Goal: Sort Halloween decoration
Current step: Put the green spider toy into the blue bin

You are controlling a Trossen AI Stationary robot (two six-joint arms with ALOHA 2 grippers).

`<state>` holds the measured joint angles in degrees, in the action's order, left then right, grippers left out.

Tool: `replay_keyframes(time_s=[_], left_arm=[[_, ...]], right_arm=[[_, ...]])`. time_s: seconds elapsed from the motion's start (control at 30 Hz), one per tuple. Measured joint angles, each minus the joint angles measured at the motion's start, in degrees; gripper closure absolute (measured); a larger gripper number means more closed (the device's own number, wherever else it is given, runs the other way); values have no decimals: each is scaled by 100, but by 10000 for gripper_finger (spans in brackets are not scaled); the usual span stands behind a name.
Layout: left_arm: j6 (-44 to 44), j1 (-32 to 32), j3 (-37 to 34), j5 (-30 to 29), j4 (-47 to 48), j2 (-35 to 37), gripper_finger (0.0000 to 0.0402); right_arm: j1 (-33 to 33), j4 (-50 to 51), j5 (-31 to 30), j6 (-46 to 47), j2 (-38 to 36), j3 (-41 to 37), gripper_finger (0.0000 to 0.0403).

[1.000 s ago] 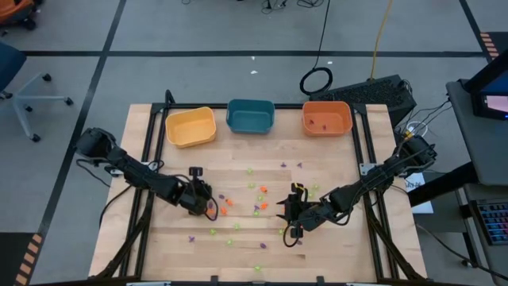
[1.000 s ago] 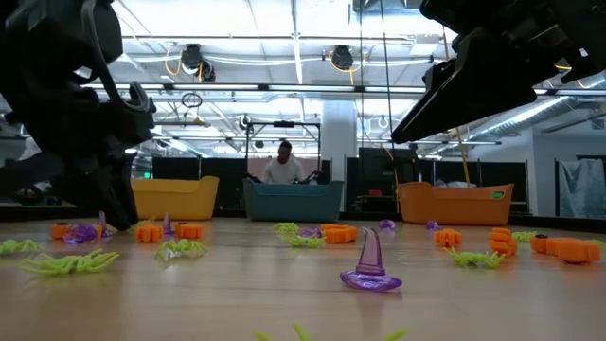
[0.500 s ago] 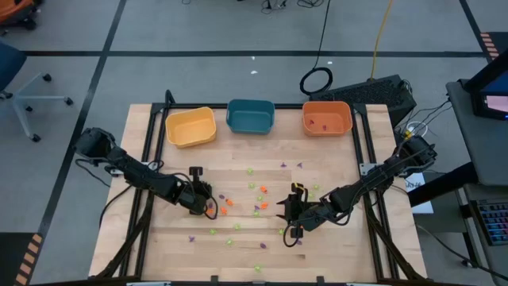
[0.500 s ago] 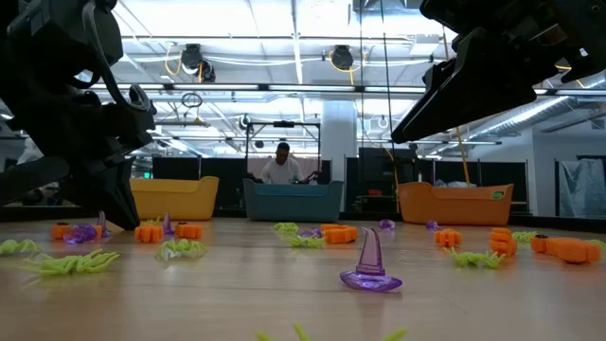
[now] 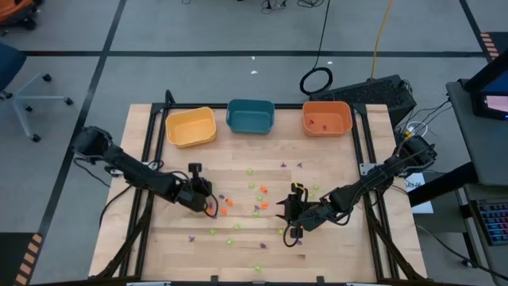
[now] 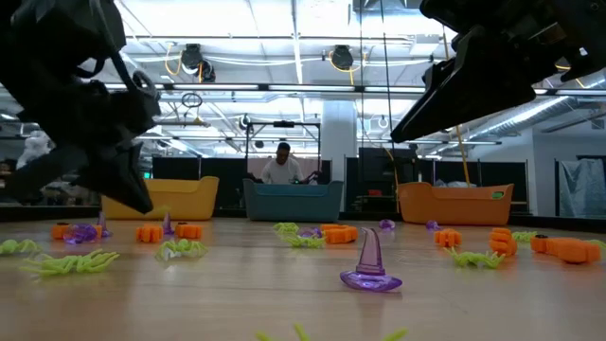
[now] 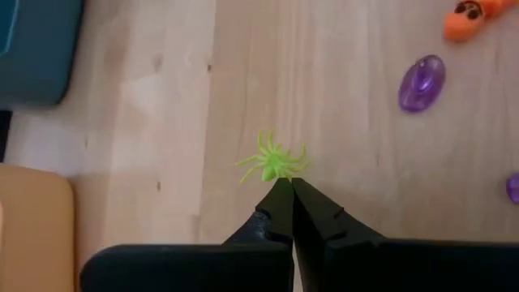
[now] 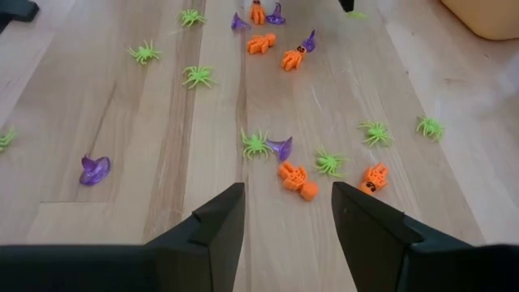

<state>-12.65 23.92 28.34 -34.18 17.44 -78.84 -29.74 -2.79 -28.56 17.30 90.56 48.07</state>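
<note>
1. My left claw point(image 7: 291, 185) is pressed together, and its tips pinch a small green spider point(image 7: 272, 161) by its near edge. The wrist view shows the spider right at my fingertips, though I cannot tell whether it is off the wood yet.

2. Just past that spider lies bare table point(image 7: 340, 97). Farther out and to one side sit a purple trinket point(image 7: 421, 83) and an orange one point(image 7: 466, 19). The teal bin point(image 7: 32, 49) and the yellow bin point(image 7: 28, 227) edge into the same view, so both are near.

3. My right claw point(image 8: 284, 215) hangs spread and holds nothing, above the middle of the table. Ahead of it lie an orange piece point(image 8: 296, 178), a green spider beside a purple hat point(image 8: 280, 148), and many more trinkets farther on.

4. From above, my left claw point(image 5: 202, 199) is on its own side of the scattered trinkets point(image 5: 254, 208) and my right claw point(image 5: 292, 213) is at the other side.

5. Progress, as I judge it: barely begun. The orange bin point(image 5: 327, 117) has a few small pieces inside. The yellow bin point(image 5: 190, 127) and teal bin point(image 5: 250, 115) show nothing that I can make out.

6. Left to do: nearly everything. Dozens of orange, green and purple pieces lie loose on the wood, and each needs carrying to a bin. The spider in my left claw is the one in hand.
</note>
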Motion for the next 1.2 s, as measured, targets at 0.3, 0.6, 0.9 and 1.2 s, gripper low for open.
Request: replay_keyframes(time_s=[0.3, 0.6, 0.9, 1.2], left_arm=[[-3, 7, 0, -177, -94, 531, 401], [957, 9, 2, -265, -1302, 1300, 401], [1925, 9, 11, 492, -2851, 1525, 401], [1954, 15, 11, 1009, -3553, 1488, 401]], right_arm=[[2, -273, -15, -112, -2, 2, 232], [1, -360, -20, -192, -2, 4, 232], [1, -752, -41, -453, -2, 4, 232], [20, -2037, -311, -1233, 617, 4, 232]])
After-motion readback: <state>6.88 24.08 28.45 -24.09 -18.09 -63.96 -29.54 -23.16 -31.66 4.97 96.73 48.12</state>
